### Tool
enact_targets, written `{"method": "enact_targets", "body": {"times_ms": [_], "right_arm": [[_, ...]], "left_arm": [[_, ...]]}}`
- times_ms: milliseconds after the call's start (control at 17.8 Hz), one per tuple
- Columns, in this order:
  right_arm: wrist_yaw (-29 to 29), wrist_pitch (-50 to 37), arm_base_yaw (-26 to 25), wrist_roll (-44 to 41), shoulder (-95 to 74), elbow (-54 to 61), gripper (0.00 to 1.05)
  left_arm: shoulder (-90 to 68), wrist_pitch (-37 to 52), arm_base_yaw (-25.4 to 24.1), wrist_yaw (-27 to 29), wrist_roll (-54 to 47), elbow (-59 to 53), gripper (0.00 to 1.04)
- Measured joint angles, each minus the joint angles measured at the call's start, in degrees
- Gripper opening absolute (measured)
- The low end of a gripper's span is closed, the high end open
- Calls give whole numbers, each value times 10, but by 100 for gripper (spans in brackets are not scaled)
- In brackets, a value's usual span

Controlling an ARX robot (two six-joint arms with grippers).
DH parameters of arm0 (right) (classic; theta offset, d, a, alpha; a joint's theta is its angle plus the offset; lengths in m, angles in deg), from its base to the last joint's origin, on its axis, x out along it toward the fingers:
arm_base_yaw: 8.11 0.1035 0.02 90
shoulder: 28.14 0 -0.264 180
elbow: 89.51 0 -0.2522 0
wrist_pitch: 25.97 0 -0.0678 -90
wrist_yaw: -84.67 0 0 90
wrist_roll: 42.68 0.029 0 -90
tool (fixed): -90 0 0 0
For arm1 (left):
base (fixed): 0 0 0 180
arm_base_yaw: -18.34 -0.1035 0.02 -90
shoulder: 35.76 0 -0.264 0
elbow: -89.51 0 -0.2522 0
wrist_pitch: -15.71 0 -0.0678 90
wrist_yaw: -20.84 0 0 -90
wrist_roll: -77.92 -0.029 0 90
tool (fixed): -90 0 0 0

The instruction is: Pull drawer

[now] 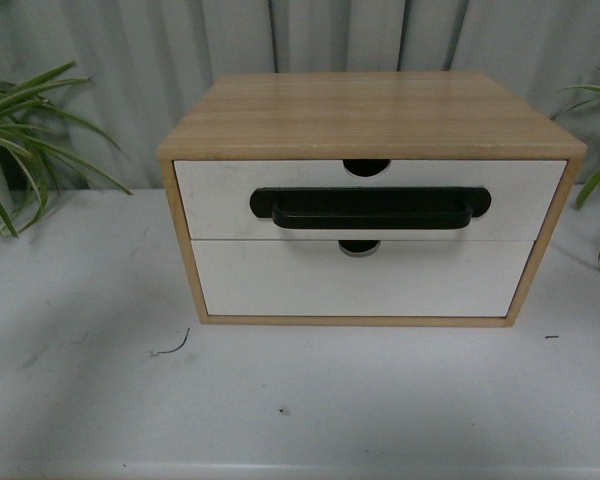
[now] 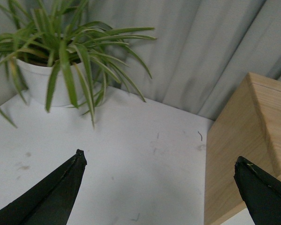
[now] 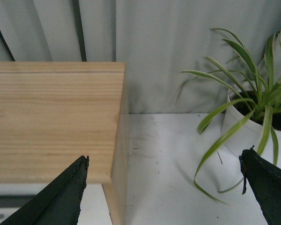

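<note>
Drawer shut, both grippers spread wide and clear of it.

The drawer point(image 1: 370, 185) sits closed in the upper slot of the wooden cabinet point(image 1: 370, 115) on the white table point(image 1: 280, 410), above a plain handleless front point(image 1: 350, 282). The left gripper point(image 2: 159, 157) hangs beside the cabinet's left side and the right gripper point(image 3: 164, 155) near its right top corner, each with jaws apart and holding nothing. The black bar handle point(image 1: 370, 208) looks rigid and is the obvious hold. Taken near its middle, the drawer should slide straight. The cabinet seems light and may creep forward with the pull.
</note>
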Motion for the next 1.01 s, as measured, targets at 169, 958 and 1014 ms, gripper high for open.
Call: {"method": "enact_targets", "body": {"times_ms": [169,958,1014], "right_arm": [[-9,23,20,-14,-77,-108,98],[274,97,9,-790,-140,-174,98],[282,127,6,-859,-142,-179,98]], "left_arm": [[-101,-1,22,-31,-4,90,98],[-231,-408,215,-264,-469,380,98],[-244,-445,230,-266,-517,404,98]]}}
